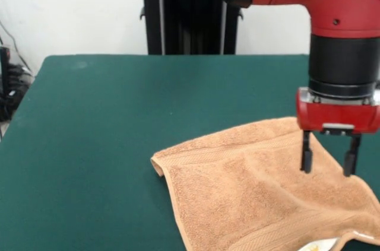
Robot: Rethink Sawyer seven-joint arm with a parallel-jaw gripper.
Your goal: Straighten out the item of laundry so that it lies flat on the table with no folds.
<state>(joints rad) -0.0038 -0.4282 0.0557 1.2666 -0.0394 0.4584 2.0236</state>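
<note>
An orange-tan terry towel point(255, 191) lies on the dark green table point(107, 144) at the lower right of the front view. Its left corner is folded under in a small lip, and a ridge runs across its right part. A bit of white tag point(317, 245) shows at its bottom edge. The towel runs out of the picture at the bottom and the right. My gripper point(328, 162) hangs over the towel's right part, open, with nothing between its two black fingers. The fingertips stand well above the cloth.
The red and black arm point(332, 19) comes in from the top right. Behind the table stand a black pedestal point(190, 19) and a white wall. A bundle of cables point(12, 85) hangs off the left side.
</note>
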